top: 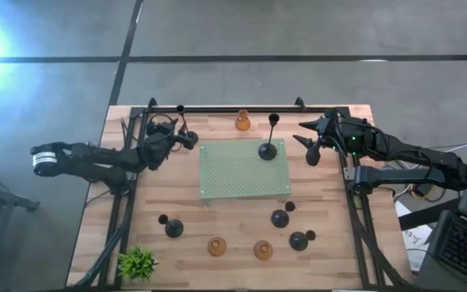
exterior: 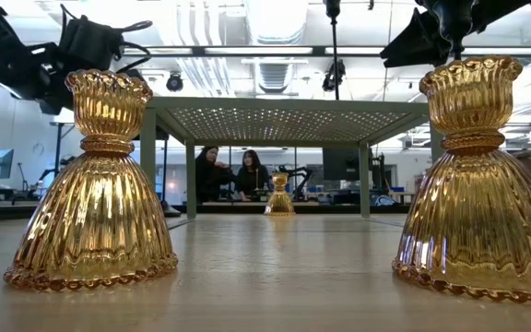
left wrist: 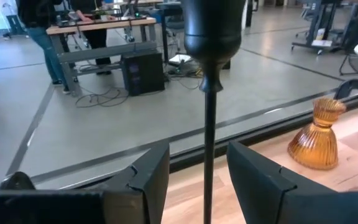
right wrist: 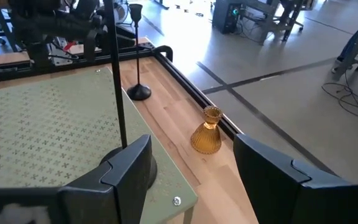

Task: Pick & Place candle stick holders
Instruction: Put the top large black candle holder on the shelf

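A tall black candle stick holder stands on its round base on the wood near the table's far edge. My left gripper is open, one finger on either side of the thin stem, touching nothing; in the high view it shows at the far left. A second tall black holder stands on the green perforated platform. My right gripper is open and empty to its right; its wrist view shows the stem ahead of one finger. An amber holder stands at the far edge.
Three black holders and two amber ones stand near the front edge, with a small green plant at the front left. The platform stands raised on legs. People stand in the room behind.
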`<move>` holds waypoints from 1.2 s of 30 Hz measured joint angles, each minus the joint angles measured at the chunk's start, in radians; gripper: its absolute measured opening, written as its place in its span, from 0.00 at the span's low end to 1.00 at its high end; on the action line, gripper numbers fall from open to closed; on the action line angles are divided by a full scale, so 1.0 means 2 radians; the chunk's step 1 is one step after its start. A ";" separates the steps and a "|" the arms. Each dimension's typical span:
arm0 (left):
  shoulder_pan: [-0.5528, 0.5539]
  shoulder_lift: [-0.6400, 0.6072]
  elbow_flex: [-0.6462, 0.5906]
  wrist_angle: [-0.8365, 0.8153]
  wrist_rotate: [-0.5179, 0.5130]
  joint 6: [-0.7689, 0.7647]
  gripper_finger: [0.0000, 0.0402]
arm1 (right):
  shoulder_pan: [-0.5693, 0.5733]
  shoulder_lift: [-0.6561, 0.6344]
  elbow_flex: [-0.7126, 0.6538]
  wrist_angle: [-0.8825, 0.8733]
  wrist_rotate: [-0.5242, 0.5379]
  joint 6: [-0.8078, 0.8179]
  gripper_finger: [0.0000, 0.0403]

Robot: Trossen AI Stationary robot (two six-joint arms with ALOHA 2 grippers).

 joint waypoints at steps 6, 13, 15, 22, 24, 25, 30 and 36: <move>0.028 0.022 0.000 0.029 0.004 -0.001 0.41 | 0.000 0.000 -0.001 0.000 0.000 0.004 0.54; 0.057 0.041 0.000 0.075 0.072 0.000 0.41 | 0.000 0.000 -0.001 0.000 0.000 0.002 0.54; 0.063 0.044 0.000 0.075 0.091 0.000 0.41 | 0.000 0.000 -0.001 0.000 0.000 0.002 0.54; 0.070 0.049 0.000 0.075 0.099 -0.001 0.33 | 0.000 0.000 -0.001 0.000 0.000 0.001 0.54; 0.070 0.049 0.000 0.075 0.099 0.002 0.25 | 0.000 0.000 -0.001 0.000 0.000 0.002 0.54; 0.070 0.049 0.000 0.075 0.099 0.008 0.21 | 0.000 0.000 -0.001 0.000 0.000 0.001 0.54; 0.070 0.049 0.011 0.075 0.101 0.043 0.04 | 0.000 0.000 -0.004 0.000 0.001 0.002 0.54; 0.070 0.032 0.042 0.050 0.140 0.067 0.04 | 0.000 0.000 -0.011 -0.004 0.001 0.002 0.54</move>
